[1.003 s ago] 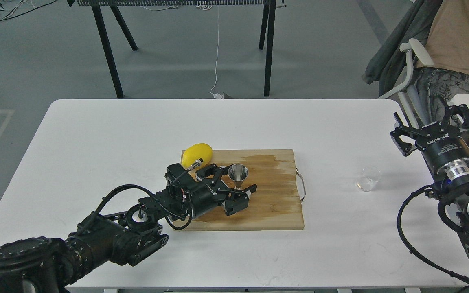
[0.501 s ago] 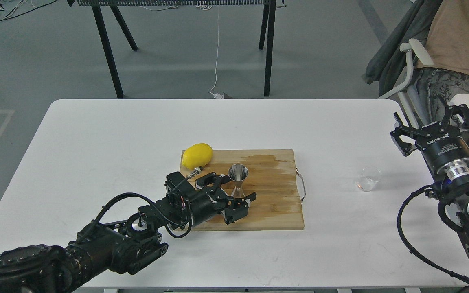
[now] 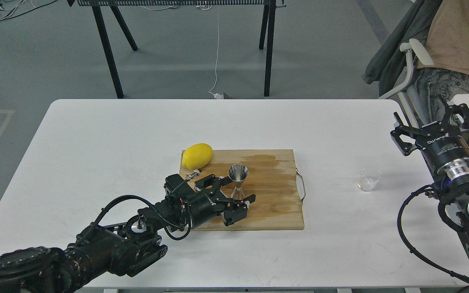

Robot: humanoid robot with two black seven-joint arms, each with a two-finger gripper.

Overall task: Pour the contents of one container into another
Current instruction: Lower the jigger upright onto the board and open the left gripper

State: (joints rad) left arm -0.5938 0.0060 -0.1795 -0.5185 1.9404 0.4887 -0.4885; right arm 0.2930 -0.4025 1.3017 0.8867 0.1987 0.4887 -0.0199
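Left pincer (image 3: 234, 194): spread, fingers either side of the jigger's (image 3: 238, 180) lower cone; contact cannot be confirmed. The left arm enters from the bench's near-left corner and lies low and stretched out over the bench (image 3: 96, 134), wrist rolled so the fingers point toward the right edge.

Jigger stands upright on the cutting board (image 3: 275, 195), left of the board's centre. A lemon (image 3: 197, 155) sits on the board's far-left corner. A darker wet patch runs across the board's far half. A metal handle sits at the board's right edge.

Right pincer (image 3: 433, 122): spread, holding nothing, raised beyond the bench's right edge, fingers pointing away from the camera.

Glass cup (image 3: 369, 178) stands upright on the bench near the right edge, well apart from the board and the jigger.

Room: grey floor, black legs of another table beyond the far edge, a white cable on the floor.
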